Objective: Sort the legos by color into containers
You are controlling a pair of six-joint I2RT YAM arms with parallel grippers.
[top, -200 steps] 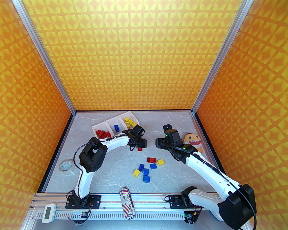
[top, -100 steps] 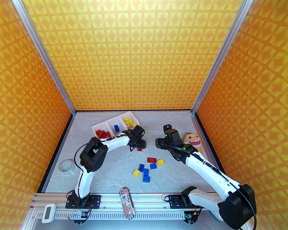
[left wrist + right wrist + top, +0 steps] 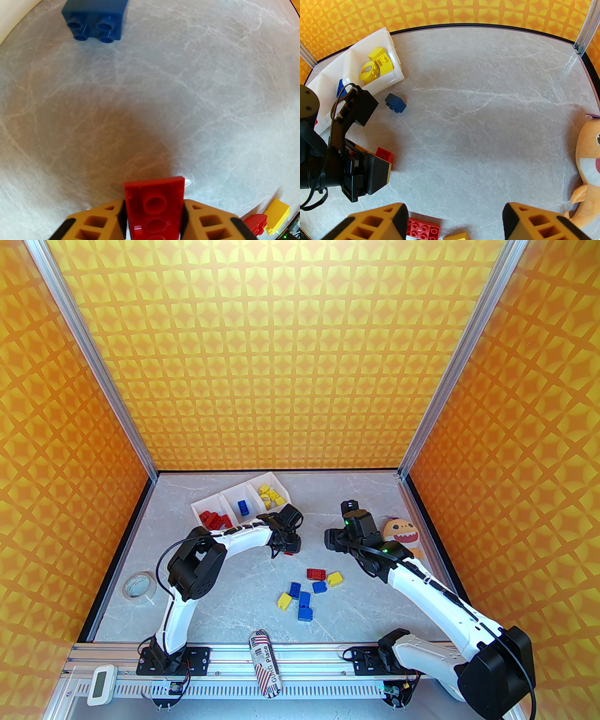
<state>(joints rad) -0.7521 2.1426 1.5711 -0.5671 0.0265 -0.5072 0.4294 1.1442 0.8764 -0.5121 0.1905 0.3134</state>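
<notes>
Bins (image 3: 202, 505) sit beyond my left gripper (image 3: 153, 206), off to its left. The binned bricks (image 3: 213, 520) are split by compartment: red, blue, yellow. I see the left gripper clamped on a red brick (image 3: 152, 189). A blue brick (image 3: 95, 20) lies ahead of it, well apart. Loose bricks (image 3: 309, 589) lie between both grippers, nearer the bases. I see the right gripper (image 3: 454, 211) with fingers apart and nothing between them. A second red brick (image 3: 423, 228) is just beside its left finger, and the plush (image 3: 588, 145) is off to its right.
</notes>
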